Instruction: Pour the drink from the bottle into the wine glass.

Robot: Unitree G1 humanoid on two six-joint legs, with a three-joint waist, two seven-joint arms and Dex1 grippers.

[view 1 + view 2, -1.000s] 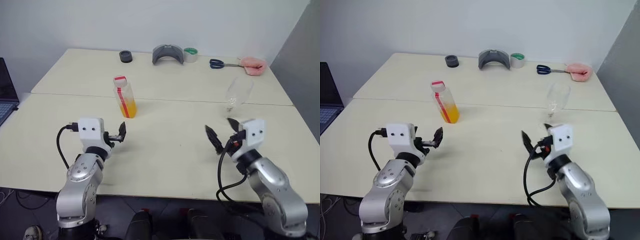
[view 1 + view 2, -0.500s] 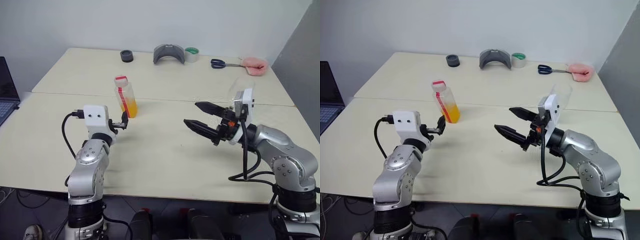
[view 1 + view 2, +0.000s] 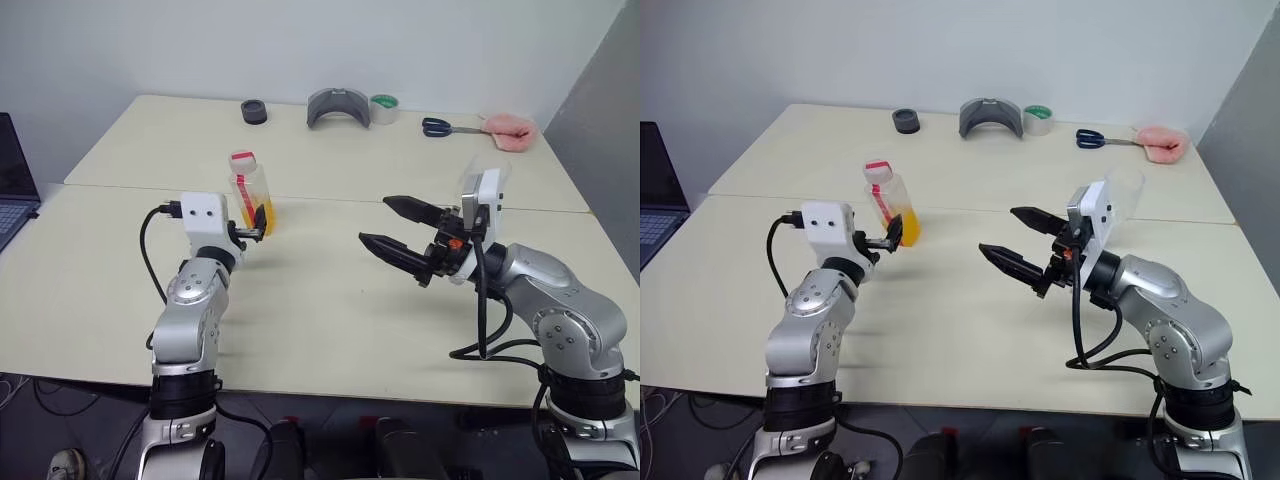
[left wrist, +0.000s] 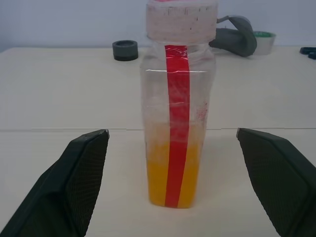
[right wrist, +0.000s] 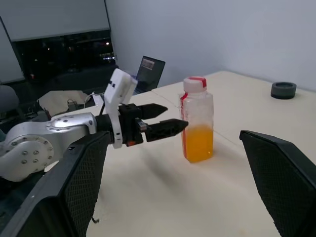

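Observation:
The bottle stands upright on the table, cap on, with the orange drink filling its lower part. My left gripper is open and level just in front of the bottle, which shows centred ahead between its fingers. Nothing is held. My right gripper hangs open above the table's middle, pointing left toward the bottle and the left gripper. The wine glass stands behind my right wrist, mostly hidden by it.
Along the far edge lie a black ring, a grey curved object, a green tape roll, scissors and a pink cloth. A laptop sits at the left. A seam crosses the table.
My left gripper has moved forward up to the bottle. My right arm has risen and swung its gripper to point left, and its wrist now covers most of the wine glass.

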